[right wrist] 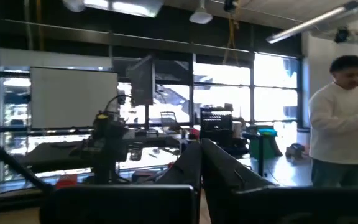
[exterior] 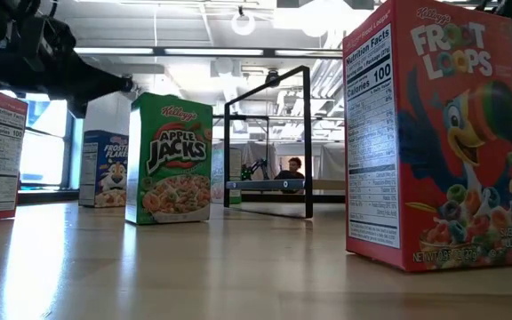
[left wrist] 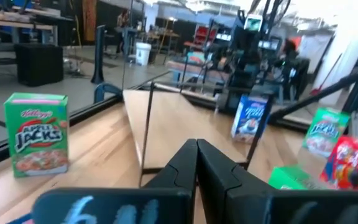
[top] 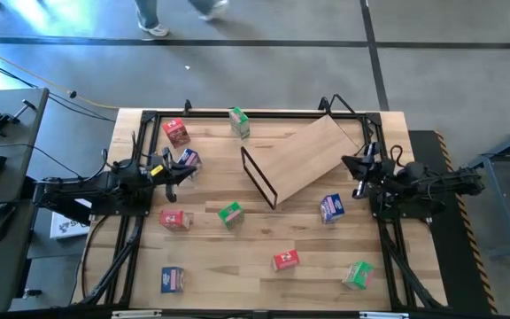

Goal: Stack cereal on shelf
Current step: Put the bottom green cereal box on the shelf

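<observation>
Several small cereal boxes in red, green and blue stand scattered on the wooden table, among them a green one point(top: 239, 122), a red one point(top: 177, 133) and a blue one point(top: 331, 207). The shelf point(top: 312, 159), a slanted plywood board with a black wire frame point(top: 257, 177) at its lower edge, sits at the table's middle right. My left gripper point(left wrist: 196, 155) is shut and empty at the left edge point(top: 175, 177), just near of a blue box point(top: 187, 159). My right gripper point(right wrist: 201, 152) is shut and empty at the right edge point(top: 359, 173), beside the shelf and tipped upward.
The near half holds a red box point(top: 285, 260), a green box point(top: 358, 275) and a blue box point(top: 173, 280). A black frame point(top: 237, 113) runs along the table's edges. A person point(right wrist: 340, 124) stands in the room beyond the table.
</observation>
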Available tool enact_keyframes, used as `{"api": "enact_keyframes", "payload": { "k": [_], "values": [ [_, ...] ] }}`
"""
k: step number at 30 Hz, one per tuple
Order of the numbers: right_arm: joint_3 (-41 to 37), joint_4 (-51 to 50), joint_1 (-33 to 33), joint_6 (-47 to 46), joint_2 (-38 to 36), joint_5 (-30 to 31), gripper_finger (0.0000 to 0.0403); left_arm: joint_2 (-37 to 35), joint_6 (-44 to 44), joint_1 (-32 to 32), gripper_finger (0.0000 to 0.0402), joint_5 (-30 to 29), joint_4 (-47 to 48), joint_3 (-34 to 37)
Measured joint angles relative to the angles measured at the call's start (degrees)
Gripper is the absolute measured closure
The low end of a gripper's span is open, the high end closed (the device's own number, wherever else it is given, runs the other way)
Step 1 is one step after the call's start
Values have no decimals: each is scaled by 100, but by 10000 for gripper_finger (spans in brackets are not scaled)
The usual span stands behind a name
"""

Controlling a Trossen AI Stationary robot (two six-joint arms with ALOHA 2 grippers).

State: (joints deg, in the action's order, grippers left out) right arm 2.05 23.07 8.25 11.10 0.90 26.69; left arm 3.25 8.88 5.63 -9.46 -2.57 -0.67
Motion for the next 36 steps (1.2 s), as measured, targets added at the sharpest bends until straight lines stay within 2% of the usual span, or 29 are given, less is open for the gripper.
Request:
{"api": "enact_keyframes", "payload": {
  "k": [6,13,17,20,24,29,32,36],
  "values": [
    [80,-188,0,-127,-3,580,402,13,-65,0,399,-31,50,0],
    [212,-400,0,-371,51,455,402,13,-411,2,399,-32,-274,0],
    [504,-920,4,-749,476,969,402,13,-634,0,399,-153,-350,0],
    [801,-1365,7,-1272,1132,1227,402,11,-799,2,399,-273,-476,0],
    [1506,-2139,86,-2350,2296,1226,402,13,-940,2,399,-298,-417,0],
    [2879,-3949,435,-4049,3889,1210,402,13,-1101,2,399,-419,-515,0],
    [3811,-5230,659,-5267,4752,1203,402,13,-916,2,399,-424,-530,0],
    [5034,-6768,1055,-6815,5814,935,402,13,-789,2,399,-424,-541,0]
  ]
}}
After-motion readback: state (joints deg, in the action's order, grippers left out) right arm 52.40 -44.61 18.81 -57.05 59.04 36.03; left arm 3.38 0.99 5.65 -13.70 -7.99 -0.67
